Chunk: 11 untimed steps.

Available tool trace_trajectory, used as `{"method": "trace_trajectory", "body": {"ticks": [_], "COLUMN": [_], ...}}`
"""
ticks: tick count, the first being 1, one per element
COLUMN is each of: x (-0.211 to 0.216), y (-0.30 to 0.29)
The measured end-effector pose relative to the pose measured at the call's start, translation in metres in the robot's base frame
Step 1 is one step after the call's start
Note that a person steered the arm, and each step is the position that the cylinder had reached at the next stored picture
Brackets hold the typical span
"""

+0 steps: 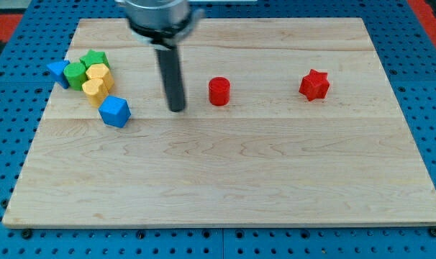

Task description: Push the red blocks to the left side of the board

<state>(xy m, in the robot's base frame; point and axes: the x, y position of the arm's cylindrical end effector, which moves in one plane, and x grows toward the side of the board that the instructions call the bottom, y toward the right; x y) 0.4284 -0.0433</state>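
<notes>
A red cylinder (219, 91) stands on the wooden board (225, 180) a little above its middle. A red star block (314, 85) sits further toward the view's right. My tip (176, 109) rests on the board just left of the red cylinder, with a small gap between them. The tip is right of the blue cube (115, 111).
A cluster sits at the board's upper left: a blue triangular block (58, 71), a green cylinder (75, 74), a green star (95, 59), and two yellow blocks (98, 73) (94, 89). Blue pegboard (9, 86) surrounds the board.
</notes>
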Motion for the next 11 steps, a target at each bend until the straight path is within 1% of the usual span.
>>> {"method": "trace_trajectory", "body": {"ticks": [1,2,3,4,5,6,7,8,9,10,11], "x": [-0.010,-0.036,-0.036,-0.039,-0.013,-0.024,-0.022,-0.041,-0.066,-0.065,-0.057], "y": [0.097,0.094,-0.014,-0.025,0.068,0.196,0.286,0.293,0.288,0.185,0.060]}}
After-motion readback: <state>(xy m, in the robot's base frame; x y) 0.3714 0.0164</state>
